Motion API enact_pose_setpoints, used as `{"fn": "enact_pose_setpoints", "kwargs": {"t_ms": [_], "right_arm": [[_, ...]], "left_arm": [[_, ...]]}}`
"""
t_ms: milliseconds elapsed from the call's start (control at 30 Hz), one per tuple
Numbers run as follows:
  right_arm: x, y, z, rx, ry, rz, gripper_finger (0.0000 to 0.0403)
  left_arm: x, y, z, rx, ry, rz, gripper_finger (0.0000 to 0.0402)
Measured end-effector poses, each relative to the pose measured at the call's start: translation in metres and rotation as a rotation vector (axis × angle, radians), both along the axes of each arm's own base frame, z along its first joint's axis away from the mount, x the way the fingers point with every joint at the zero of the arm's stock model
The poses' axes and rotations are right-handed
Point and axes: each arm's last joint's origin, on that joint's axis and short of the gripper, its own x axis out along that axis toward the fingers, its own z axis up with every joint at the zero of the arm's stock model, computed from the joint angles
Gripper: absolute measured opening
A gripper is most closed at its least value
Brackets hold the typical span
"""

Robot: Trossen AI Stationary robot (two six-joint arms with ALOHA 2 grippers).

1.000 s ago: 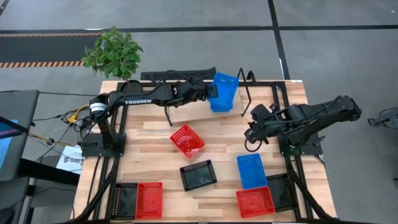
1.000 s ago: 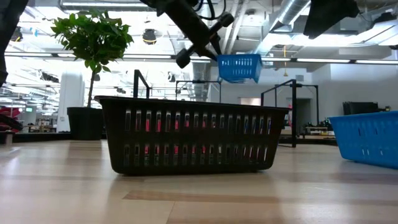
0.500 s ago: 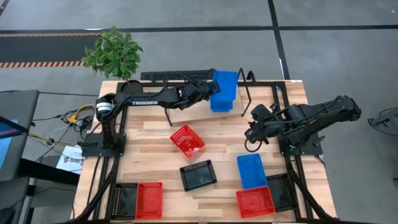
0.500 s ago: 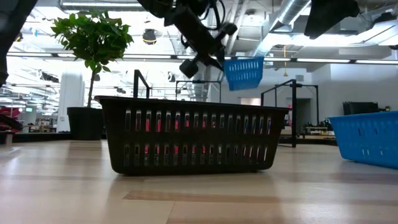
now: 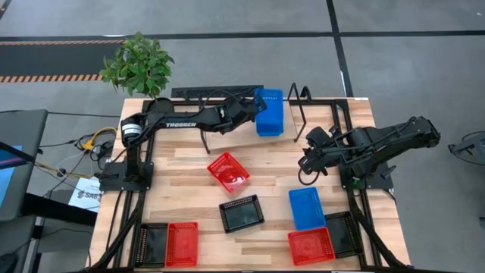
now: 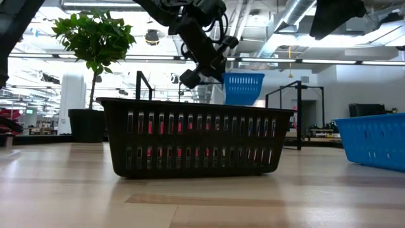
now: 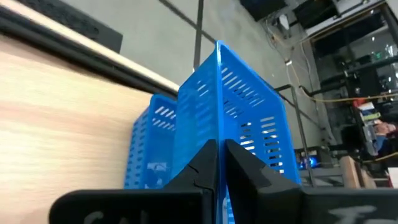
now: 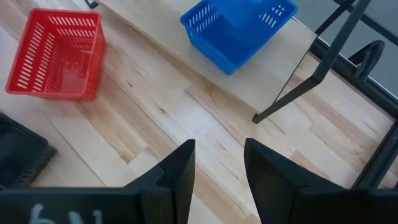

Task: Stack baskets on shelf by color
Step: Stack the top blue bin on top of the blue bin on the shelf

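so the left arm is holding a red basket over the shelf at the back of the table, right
Not quite: the basket is blue, not red. The high view shows the left gripper shut on the blue basket over the shelf at the back of the table; the left wrist view shows its fingers pinching the blue rim.

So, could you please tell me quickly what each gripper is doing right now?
Left gripper: shut on the blue basket over the shelf.
Right gripper: open, holding nothing.
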Motion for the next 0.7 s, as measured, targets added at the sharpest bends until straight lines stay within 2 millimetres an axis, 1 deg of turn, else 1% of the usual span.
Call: {"fn": "enact_pose_setpoints", "kwargs": {"t_ms": [200,267,367,700], "right_arm": [[0.000,0.000,0.000,-0.001,0.003,0.000,0.0161],[0.000,0.000,0.000,-0.001,0.003,0.000,0.0161],[0.000,0.000,0.000,-0.002,0.006,0.000,0.0161],[0.000,0.000,0.000,-0.001,0.007,0.001,0.0161]], "left_arm": [[0.003,0.001,-0.008,-0.014,0.003,0.011,0.0007],[0.009,0.000,-0.012,-0.018,-0.027,0.014,0.0007],[0.014,0.001,-0.021,-0.019,-0.028,-0.014,0.0007],[0.014,0.001,-0.022,-0.012,-0.017,-0.015,0.0007]]}}
